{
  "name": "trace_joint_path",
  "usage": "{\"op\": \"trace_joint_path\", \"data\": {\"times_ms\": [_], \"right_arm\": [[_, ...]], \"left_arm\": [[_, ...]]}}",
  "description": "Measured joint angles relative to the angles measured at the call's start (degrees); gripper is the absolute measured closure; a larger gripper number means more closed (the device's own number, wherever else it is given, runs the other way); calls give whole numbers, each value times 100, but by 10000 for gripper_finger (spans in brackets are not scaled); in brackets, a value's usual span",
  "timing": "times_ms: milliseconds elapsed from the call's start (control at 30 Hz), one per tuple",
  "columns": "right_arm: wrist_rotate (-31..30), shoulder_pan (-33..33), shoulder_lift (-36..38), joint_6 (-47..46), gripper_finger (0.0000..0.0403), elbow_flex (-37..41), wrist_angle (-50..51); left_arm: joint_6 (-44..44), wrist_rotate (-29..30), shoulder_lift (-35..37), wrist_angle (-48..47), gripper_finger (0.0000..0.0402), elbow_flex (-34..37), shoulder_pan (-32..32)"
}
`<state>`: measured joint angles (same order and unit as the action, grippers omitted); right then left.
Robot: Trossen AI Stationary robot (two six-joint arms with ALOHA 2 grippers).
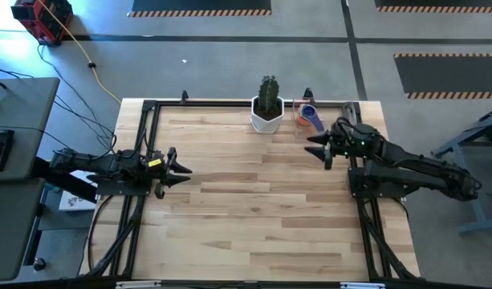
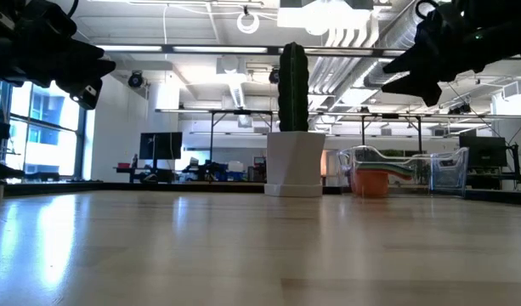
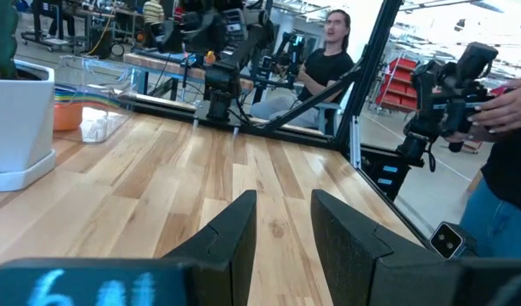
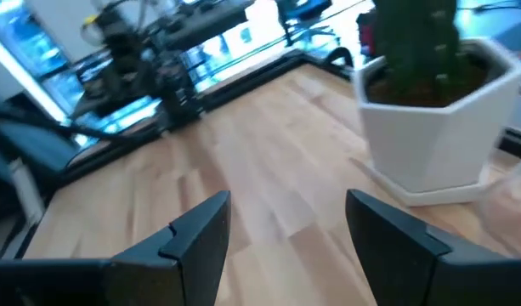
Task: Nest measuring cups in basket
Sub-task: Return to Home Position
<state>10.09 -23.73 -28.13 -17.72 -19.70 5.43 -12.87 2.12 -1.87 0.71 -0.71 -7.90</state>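
While measuring cups [image 2: 372, 180] sit nested in basket [image 2: 448, 168] beside cactus pot [image 1: 267, 116], right gripper [image 1: 311, 145] hovers near, spread wide; left gripper [image 1: 184, 169] well apart, narrowly parted.

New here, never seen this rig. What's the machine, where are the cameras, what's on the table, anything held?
A robot: two dark arms at a pale wooden table, each ending in a two-finger pincer. One camera looks straight down, one looks level across the tabletop, and one sits on each wrist, looking past that arm's fingers. The left pincer hovers over the table's left side, the right pincer near the far right corner; both are open and empty. At the far edge stand a green cactus in a white pot and, beside it, a clear rectangular plastic basket holding stacked coloured plastic measuring cups.
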Motion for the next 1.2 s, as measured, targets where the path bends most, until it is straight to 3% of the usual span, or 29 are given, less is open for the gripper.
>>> {"op": "trace_joint_path", "data": {"times_ms": [367, 633, 1033, 1200], "right_arm": [[-591, 1323, 91, 212, 178, 3, 134], [-1403, 2222, 820, -235, 178, 1244, -1510], [-1654, 2346, 2003, -190, 178, 1908, -1589], [-1717, 2346, 2481, -24, 178, 1912, -1121]], "left_arm": [[0, -1, -1, 0, 298, 0, 0], [1, -1, 0, 0, 298, 0, -1], [-1, 1, 0, 0, 298, 0, -1], [1, -1, 0, -1, 298, 0, -1]]}}
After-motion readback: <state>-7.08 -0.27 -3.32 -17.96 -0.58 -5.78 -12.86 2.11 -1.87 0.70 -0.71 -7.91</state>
